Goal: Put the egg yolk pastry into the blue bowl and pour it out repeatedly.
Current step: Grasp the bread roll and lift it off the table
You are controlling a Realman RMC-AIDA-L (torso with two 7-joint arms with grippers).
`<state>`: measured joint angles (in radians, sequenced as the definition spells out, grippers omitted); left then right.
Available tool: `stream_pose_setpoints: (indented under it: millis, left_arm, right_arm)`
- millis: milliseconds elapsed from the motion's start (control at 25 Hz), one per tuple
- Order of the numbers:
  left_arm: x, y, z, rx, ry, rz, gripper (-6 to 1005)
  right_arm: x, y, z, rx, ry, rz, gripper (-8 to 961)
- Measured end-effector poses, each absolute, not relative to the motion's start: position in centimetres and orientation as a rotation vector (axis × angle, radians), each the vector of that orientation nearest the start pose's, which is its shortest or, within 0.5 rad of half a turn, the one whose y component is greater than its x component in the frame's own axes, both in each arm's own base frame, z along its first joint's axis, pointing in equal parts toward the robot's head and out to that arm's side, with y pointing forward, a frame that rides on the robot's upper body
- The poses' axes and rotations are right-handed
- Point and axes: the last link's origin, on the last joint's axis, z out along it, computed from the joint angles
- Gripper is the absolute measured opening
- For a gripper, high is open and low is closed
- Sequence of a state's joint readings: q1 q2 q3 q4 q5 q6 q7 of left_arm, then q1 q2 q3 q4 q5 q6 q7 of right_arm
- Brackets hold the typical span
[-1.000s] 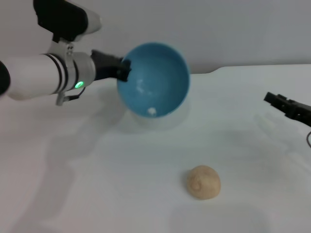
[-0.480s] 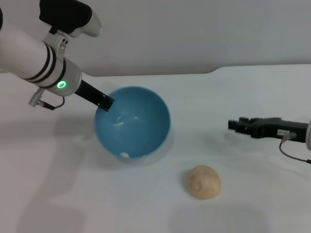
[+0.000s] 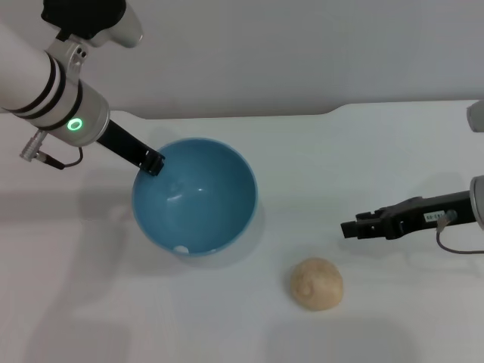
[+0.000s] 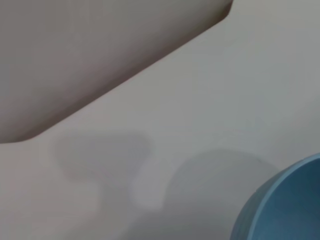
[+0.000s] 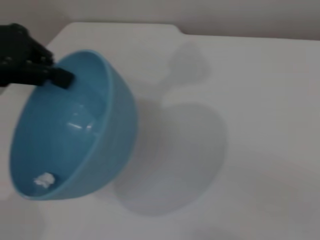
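The blue bowl (image 3: 206,190) hangs tilted just over the white table, its opening facing up and toward me, with nothing in it but a small white speck. My left gripper (image 3: 152,162) is shut on its far-left rim. The right wrist view shows the bowl (image 5: 116,140) with the left gripper (image 5: 47,74) pinching its rim. A slice of the bowl (image 4: 287,207) also shows in the left wrist view. The egg yolk pastry (image 3: 316,283) lies on the table in front of and to the right of the bowl. My right gripper (image 3: 348,228) reaches in from the right, above and beyond the pastry, apart from it.
The white table (image 3: 318,151) runs back to a grey wall, and its far edge has a step at the right (image 3: 336,110). A cable (image 3: 454,246) hangs under the right arm.
The left arm has brought the bowl down and leftward, turning its opening from facing me to nearly upward. The right gripper has come in from the right edge toward the pastry. The pastry has not moved.
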<state>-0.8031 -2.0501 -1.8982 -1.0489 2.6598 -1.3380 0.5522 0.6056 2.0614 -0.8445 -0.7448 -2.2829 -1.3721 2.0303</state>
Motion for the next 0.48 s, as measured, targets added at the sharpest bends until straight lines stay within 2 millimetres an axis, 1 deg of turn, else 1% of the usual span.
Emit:
stream_pose_setpoints:
  millis: [120, 240, 440, 480]
  left_arm:
    - [-17.5, 41.6, 0.3, -2.445, -0.976, 0.396, 12]
    - [-17.2, 41.5, 0.0, -2.457, -0.964, 0.403, 12]
    - [-16.9, 41.5, -0.1, -2.465, -0.956, 0.403, 13]
    - [-16.9, 41.5, -0.1, -2.466, -0.957, 0.401, 13]
  right_arm:
    - [26.2, 35.9, -1.2, -2.641, 1.265, 0.173, 338]
    - [25.5, 35.8, -2.1, -2.69, 1.247, 0.104, 336]
    - [25.0, 35.5, -3.4, -2.719, 1.273, 0.017, 333]
    - [25.0, 35.5, -3.4, -2.719, 1.273, 0.017, 333]
